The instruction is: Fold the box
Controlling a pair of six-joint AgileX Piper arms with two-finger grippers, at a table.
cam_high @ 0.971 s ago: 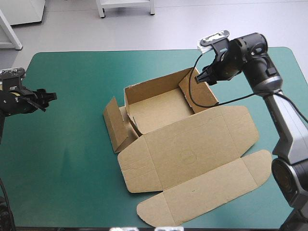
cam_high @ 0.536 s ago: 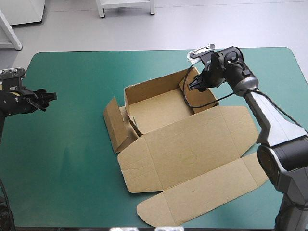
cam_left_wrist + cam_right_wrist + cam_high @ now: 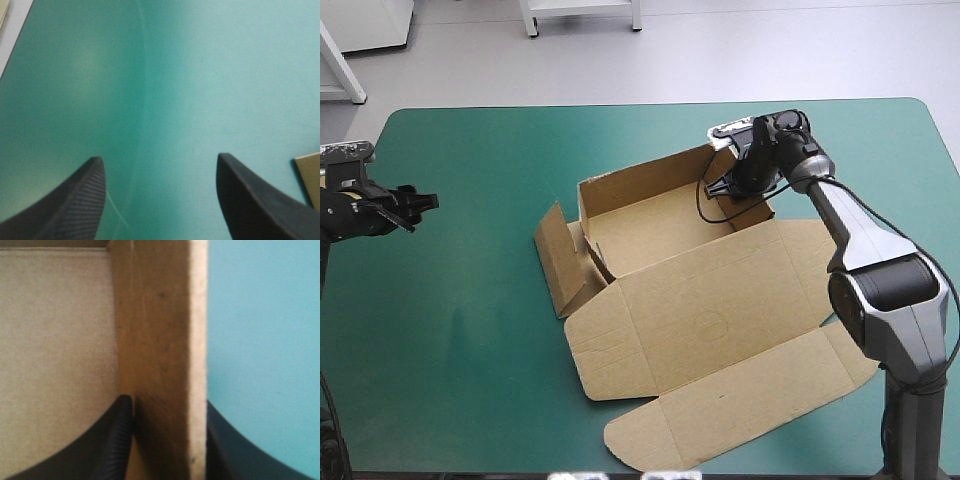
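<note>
Box (image 3: 700,310): right pincer (image 3: 170,405) half-spread astride its 2 o'clock wall (image 3: 155,340), plain only from the wrist. Left pincer (image 3: 160,157) wide over the bench (image 3: 175,75) at 9 o'clock.

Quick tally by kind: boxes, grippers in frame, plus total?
Brown box: 1
Grippers: 2 (left gripper, right gripper)
Total: 3
</note>
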